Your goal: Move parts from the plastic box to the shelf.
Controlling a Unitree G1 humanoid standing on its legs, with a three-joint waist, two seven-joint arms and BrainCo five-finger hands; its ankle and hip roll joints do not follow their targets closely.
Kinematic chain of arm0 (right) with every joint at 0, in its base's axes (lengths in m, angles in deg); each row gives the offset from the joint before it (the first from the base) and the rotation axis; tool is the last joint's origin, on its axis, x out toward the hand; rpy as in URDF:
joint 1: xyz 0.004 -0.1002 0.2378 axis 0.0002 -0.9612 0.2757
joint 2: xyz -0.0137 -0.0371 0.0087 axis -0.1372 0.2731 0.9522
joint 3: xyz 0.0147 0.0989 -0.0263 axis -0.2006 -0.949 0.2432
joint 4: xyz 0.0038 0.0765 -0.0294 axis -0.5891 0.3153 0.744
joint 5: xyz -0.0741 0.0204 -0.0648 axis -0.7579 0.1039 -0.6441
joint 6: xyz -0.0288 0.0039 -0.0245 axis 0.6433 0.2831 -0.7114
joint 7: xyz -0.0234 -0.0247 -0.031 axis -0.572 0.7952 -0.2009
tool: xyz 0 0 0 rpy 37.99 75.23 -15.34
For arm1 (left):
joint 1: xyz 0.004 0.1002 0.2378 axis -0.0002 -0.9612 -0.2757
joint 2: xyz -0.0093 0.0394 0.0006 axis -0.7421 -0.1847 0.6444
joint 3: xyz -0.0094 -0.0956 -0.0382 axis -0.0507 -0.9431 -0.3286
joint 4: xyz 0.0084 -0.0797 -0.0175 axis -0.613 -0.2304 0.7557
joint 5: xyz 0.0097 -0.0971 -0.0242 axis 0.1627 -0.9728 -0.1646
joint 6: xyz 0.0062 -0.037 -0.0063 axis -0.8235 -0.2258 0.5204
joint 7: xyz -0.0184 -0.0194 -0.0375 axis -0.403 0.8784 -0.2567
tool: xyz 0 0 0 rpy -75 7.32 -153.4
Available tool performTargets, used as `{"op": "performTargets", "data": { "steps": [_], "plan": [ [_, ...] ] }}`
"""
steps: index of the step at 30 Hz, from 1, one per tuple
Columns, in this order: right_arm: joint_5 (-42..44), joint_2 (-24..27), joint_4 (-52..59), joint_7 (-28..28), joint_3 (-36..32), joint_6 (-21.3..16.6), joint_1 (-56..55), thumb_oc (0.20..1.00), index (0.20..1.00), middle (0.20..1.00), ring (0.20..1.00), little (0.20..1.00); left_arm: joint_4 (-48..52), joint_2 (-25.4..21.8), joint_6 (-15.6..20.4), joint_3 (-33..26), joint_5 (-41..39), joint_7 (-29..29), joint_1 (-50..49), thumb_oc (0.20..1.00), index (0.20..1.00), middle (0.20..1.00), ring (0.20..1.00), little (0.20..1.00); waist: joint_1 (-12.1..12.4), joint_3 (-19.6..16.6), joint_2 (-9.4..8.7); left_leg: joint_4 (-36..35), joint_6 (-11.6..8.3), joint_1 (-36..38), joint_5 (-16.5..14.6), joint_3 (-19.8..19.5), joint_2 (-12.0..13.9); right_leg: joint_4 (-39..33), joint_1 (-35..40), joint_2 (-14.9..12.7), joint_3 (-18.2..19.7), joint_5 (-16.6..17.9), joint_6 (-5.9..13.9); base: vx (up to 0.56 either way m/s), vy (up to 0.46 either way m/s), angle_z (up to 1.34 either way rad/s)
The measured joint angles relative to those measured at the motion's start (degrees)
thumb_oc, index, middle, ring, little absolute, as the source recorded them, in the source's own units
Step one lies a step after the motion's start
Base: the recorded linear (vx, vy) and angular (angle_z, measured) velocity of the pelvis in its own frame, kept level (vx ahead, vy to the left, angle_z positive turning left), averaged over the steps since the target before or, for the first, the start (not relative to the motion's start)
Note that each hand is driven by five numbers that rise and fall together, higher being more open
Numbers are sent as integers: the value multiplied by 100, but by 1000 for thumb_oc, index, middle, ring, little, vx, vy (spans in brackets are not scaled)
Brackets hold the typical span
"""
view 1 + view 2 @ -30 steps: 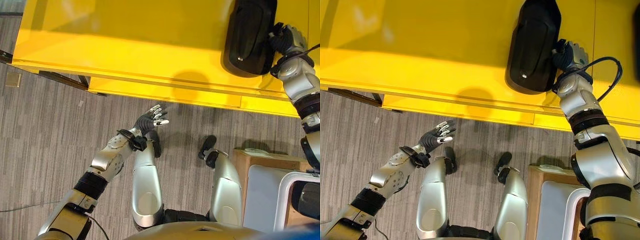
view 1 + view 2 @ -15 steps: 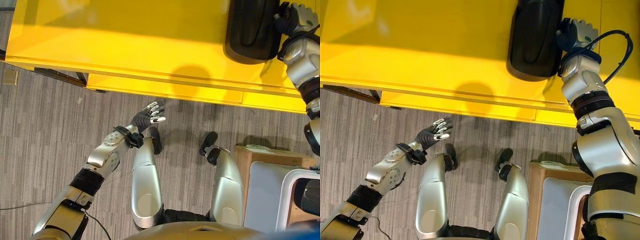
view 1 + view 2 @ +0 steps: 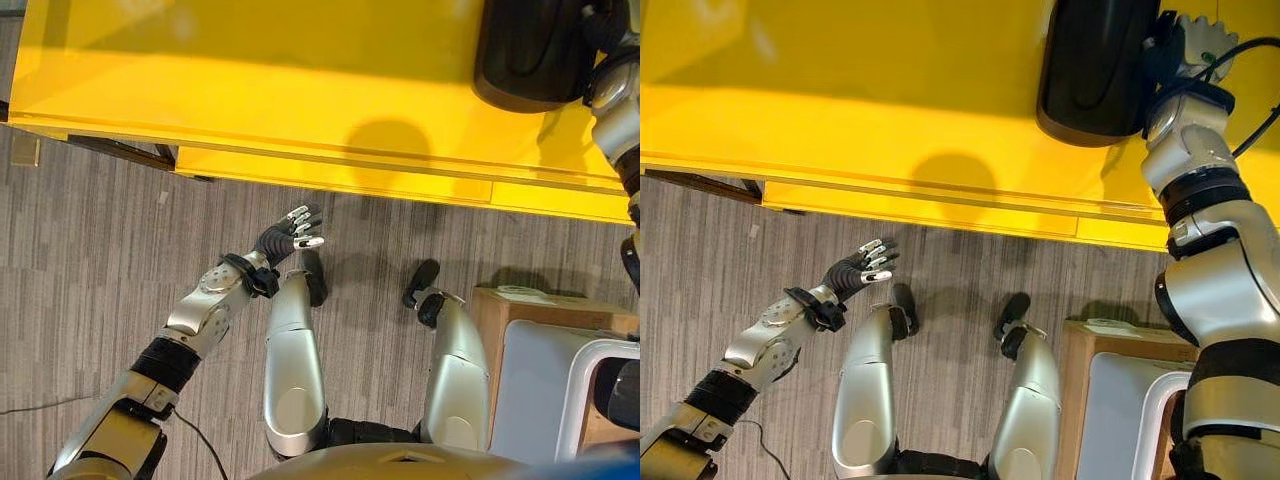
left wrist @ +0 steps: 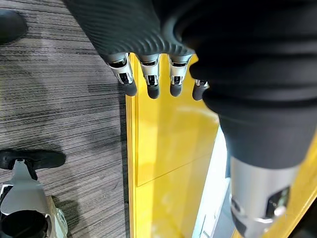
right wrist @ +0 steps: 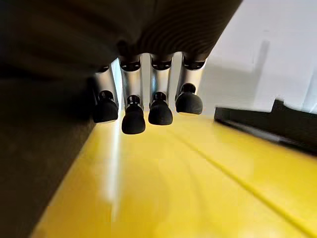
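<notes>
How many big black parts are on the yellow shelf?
1 in full view: the black part lies on the yellow shelf at its far right, right beside the right hand. Another dark piece shows in the right wrist view; it may be a second one.

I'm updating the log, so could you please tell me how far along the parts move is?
Not done yet: a black part lies on the yellow shelf. In hand: the right hand still holds that part. The left hand hangs open over the floor, holding nothing. Left: I cannot tell how many parts remain.
</notes>
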Motion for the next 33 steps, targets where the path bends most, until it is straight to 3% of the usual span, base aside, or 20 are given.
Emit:
{"op": "performTargets", "data": {
  "steps": [5,15,27,33],
  "plan": [
    [-418,389,61,-35,248,59,121,200,200,200,200,200,9,-122,10,-3,-140,60,1,1000,1000,1000,1000,1000,0,-1,37,-26,0,0,0,14,-1,-8,-6,2,-2,0,0,0,0,0],
    [-1206,402,78,1,374,95,153,200,200,200,200,200,-2,-159,100,-3,-149,129,-20,1000,1000,1000,1000,1000,-9,-2,46,-65,1,2,10,42,-21,-6,-41,2,18,-4,-7,4,2,0],
    [-797,414,179,69,366,109,151,200,200,200,200,200,-2,-154,110,-2,-283,140,-12,1000,1000,1000,1000,1000,-16,-7,107,-98,-4,-3,14,73,-25,-12,-93,0,46,-5,-8,0,0,0],
    [-568,413,171,112,317,312,149,200,200,200,200,200,-2,-154,110,-2,-296,164,-16,1000,1000,1000,1000,1000,-8,-9,126,-110,-5,-14,14,77,-34,-20,-111,-3,49,-6,-10,0,0,0]
  ]
}}
